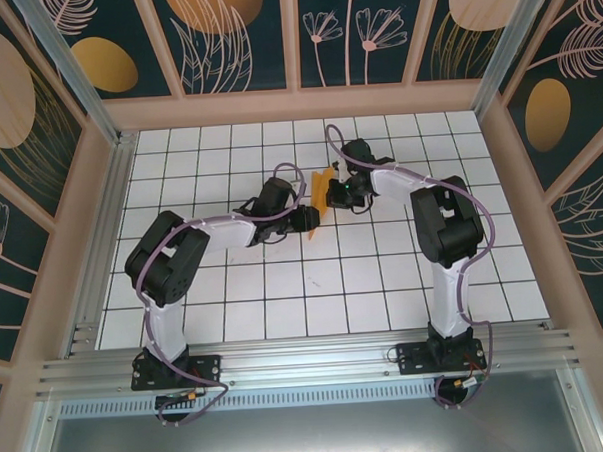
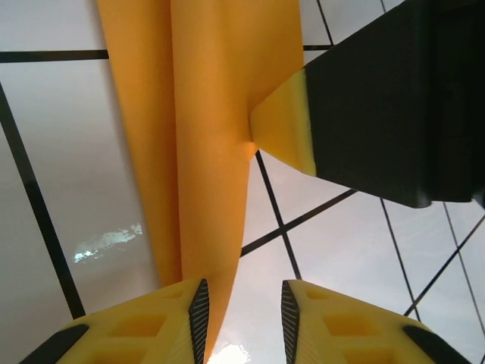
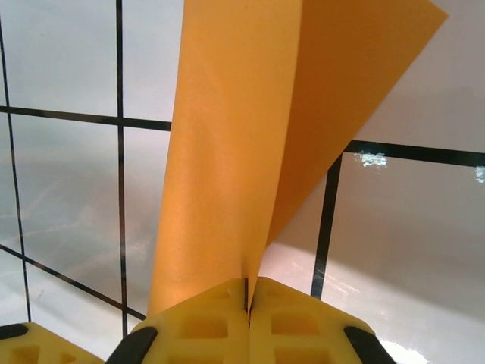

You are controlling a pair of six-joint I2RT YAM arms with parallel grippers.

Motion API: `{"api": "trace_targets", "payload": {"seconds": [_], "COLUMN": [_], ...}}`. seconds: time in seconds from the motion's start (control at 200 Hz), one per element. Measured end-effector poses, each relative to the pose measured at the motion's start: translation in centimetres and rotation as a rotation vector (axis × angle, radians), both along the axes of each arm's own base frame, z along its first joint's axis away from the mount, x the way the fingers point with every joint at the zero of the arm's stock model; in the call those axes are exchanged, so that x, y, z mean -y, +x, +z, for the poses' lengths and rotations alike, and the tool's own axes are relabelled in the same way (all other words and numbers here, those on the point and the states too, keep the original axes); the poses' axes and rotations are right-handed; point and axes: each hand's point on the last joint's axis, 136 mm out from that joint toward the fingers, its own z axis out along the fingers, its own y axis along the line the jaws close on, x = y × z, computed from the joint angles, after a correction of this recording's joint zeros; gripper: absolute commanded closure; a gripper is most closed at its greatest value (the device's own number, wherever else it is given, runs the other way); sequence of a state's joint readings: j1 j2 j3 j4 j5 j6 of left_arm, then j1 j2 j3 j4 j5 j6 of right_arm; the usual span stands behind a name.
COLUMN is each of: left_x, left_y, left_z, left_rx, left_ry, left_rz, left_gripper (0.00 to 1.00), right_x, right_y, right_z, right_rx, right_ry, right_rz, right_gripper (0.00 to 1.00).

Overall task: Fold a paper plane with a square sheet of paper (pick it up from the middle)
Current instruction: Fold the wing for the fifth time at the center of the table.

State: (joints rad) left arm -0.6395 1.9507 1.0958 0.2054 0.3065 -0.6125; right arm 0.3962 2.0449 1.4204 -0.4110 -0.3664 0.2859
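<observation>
Fingertips (image 3: 204, 318) of the right pincer (image 3: 248, 292), pressed together, pinch the bright-orange sheet of paper (image 3: 227, 152) at a crease. The partly folded sheet stands between the two pincers, apparently held off the white gridded counter (image 3: 61, 189). Left pincer (image 2: 242, 311) is spread, with one edge of the sheet lying in its gap, close to one finger but unclamped. Step judged: mid-fold, sheet shared in the air; the next move calls for the left pincer to close on that edge without dragging the crease from the right pincer.
</observation>
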Motion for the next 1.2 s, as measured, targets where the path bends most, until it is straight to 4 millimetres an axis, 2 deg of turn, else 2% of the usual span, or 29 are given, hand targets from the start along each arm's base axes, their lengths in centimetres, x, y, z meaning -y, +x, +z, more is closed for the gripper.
{"api": "trace_targets", "payload": {"seconds": [0.26, 0.345, 0.49, 0.63, 0.861, 1.201], "left_x": [-0.4, -0.5, -1.8, -2.7, -0.9, -0.3], "left_y": [0.9, 1.7, 4.4, 7.3, 10.4, 10.6], "left_z": [-1.2, -1.3, -0.7, -0.6, -1.7, -3.3], "left_rx": [0.008, 0.015, 0.006, -0.009, -0.034, -0.092], "left_ry": [0.071, 0.079, 0.045, 0.012, -0.017, 0.012], "left_rz": [0.01, 0.025, 0.119, 0.209, 0.228, 0.212], "left_gripper": [0.7, 0.77, 0.9, 0.93, 0.95, 1.0], "right_x": [0.1, 0.0, -0.1, -0.1, -0.2, -0.5], "right_y": [-0.1, -0.2, 0.0, 0.1, 0.1, 0.1], "right_z": [-0.1, -0.1, 0.1, 0.2, 0.3, 0.5], "right_rx": [0.006, 0.007, 0.019, 0.024, 0.028, 0.034], "right_ry": [-0.017, -0.019, -0.019, -0.02, -0.021, -0.02], "right_rz": [0.015, 0.022, 0.032, 0.039, 0.047, 0.053], "right_gripper": [1.0, 1.0, 1.0, 1.0, 1.0, 1.0]}}
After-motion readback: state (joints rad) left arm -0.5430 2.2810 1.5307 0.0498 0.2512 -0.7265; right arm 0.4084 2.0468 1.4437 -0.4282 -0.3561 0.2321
